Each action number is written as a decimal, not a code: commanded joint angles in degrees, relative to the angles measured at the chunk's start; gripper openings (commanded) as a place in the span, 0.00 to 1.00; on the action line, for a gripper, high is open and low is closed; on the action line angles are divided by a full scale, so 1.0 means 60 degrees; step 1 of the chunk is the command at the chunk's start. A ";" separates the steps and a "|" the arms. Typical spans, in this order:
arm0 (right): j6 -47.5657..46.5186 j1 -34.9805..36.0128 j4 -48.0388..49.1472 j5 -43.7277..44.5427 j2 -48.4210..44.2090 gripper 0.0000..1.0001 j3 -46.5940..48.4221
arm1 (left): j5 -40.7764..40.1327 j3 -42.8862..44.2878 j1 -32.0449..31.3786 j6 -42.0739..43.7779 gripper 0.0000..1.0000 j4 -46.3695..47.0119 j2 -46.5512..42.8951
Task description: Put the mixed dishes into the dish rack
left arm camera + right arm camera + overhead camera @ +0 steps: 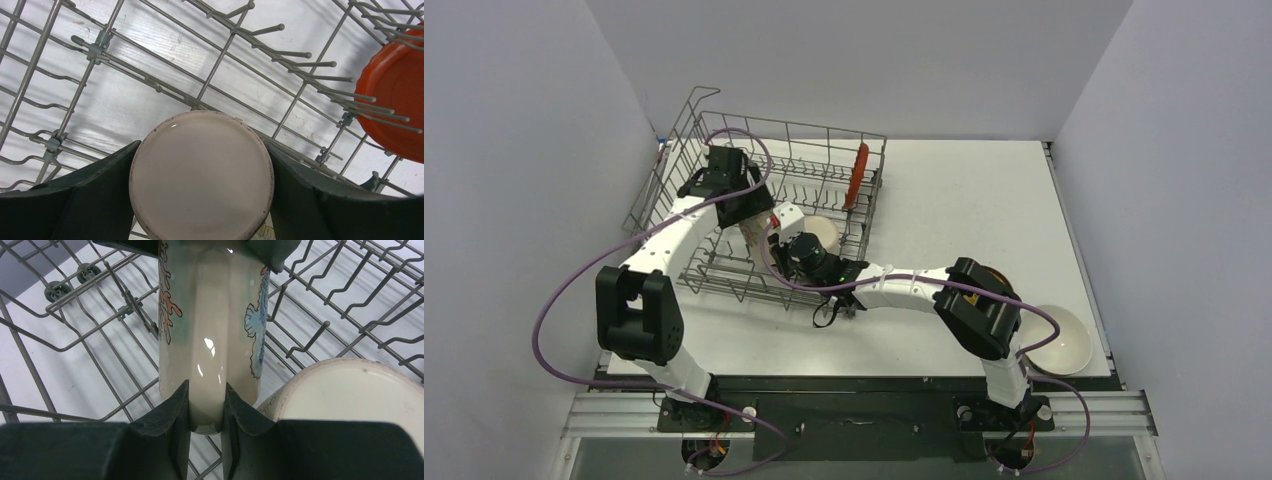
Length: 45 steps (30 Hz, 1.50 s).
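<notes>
A cream mug (210,330) with orange and blue drawings hangs over the floor of the grey wire dish rack (724,120). My right gripper (207,390) is shut on its handle. My left gripper (202,147) is shut on the mug's body, and its round base (201,175) faces that camera. In the top view, the left gripper (749,215) and the right gripper (776,245) meet inside the rack. A second mug (350,390) sits upside down beside them. The red plate (859,175) stands on edge among the tines. A white bowl (1056,340) lies on the table.
Upright tines (320,65) and the rack's tall mesh sides (854,135) surround both grippers. The right arm's elbow (974,305) hangs over the table, with a sliver of something yellow (1001,275) showing behind it. White walls close in the table.
</notes>
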 commanded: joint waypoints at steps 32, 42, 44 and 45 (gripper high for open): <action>0.0076 -0.1802 -0.2415 -0.0236 -0.6926 0.77 -0.3065 | -0.1686 0.0183 -0.1246 0.2099 0.00 0.0818 -0.3597; -0.0024 -0.2129 -0.0806 -0.0166 -0.7942 0.74 -0.5073 | -0.2155 -0.1252 -0.1503 0.3065 0.00 0.2845 -0.4327; -0.0057 -0.2219 -0.0526 -0.0248 -0.8061 0.74 -0.5398 | -0.2008 -0.1822 -0.1509 0.3187 0.00 0.3453 -0.4476; -0.0064 -0.2272 -0.0368 -0.0252 -0.8146 0.74 -0.5587 | -0.1991 -0.2153 -0.1509 0.3209 0.00 0.3782 -0.4513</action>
